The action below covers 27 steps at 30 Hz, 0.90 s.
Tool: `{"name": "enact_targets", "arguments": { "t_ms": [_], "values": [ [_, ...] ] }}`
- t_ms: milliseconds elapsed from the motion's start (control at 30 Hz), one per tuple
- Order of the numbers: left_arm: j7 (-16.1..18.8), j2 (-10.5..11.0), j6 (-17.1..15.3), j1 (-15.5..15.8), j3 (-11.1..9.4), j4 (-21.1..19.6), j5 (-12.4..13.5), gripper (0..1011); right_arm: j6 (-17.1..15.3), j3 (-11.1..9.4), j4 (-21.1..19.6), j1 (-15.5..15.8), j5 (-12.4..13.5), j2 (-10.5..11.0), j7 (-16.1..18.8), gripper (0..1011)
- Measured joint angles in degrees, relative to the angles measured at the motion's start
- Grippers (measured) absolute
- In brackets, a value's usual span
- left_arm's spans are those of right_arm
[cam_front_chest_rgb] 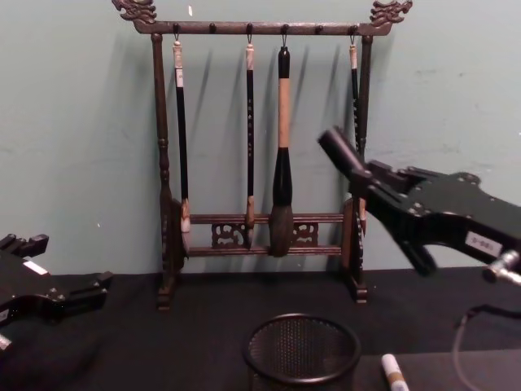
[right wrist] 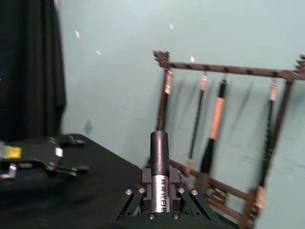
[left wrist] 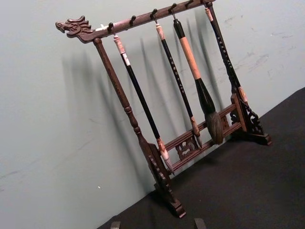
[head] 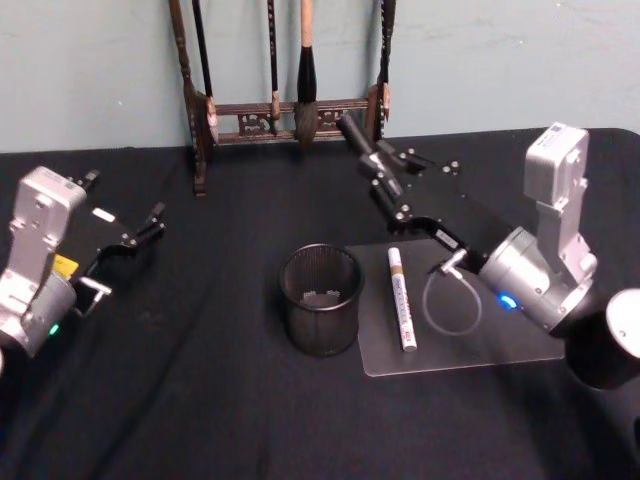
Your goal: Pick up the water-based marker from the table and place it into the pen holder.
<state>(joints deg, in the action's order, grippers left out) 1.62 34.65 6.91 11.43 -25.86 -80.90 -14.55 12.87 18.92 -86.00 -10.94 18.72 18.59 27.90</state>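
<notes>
So right gripper [head: 388, 178] clamps black cylindrical marker [head: 352, 132], slanting up toward table's [head: 200, 400] far edge; left gripper [head: 148, 226] spread, empty, left edge.

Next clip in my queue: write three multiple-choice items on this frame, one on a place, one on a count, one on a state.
1. Where is the white marker?
A) on the clear sheet beside the pen holder
B) inside the pen holder
C) on the brush rack

2. How many brushes hang on the brush rack?
A) two
B) six
C) four

3. The right gripper is:
A) open
B) shut on a black-capped marker
C) shut on a brush

Answers:
1 A, it lies flat on the sheet.
2 C, four hang from the top bar.
3 B, it clamps the marker's barrel; the left gripper sits parked, open.
</notes>
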Motion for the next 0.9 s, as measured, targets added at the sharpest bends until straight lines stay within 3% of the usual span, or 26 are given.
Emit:
{"name": "enact_targets", "arguments": {
  "t_ms": [333,900],
  "values": [
    [0.0,0.0,0.0,0.0,0.0,0.0,0.0,1001,1.92,3.22,2.63,-1.46,3.29,-1.48,3.78,214],
    [0.0,0.0,0.0,0.0,0.0,0.0,0.0,1001,0.12,6.39,6.76,-3.22,5.78,-3.24,4.22,214]
  ]
}}
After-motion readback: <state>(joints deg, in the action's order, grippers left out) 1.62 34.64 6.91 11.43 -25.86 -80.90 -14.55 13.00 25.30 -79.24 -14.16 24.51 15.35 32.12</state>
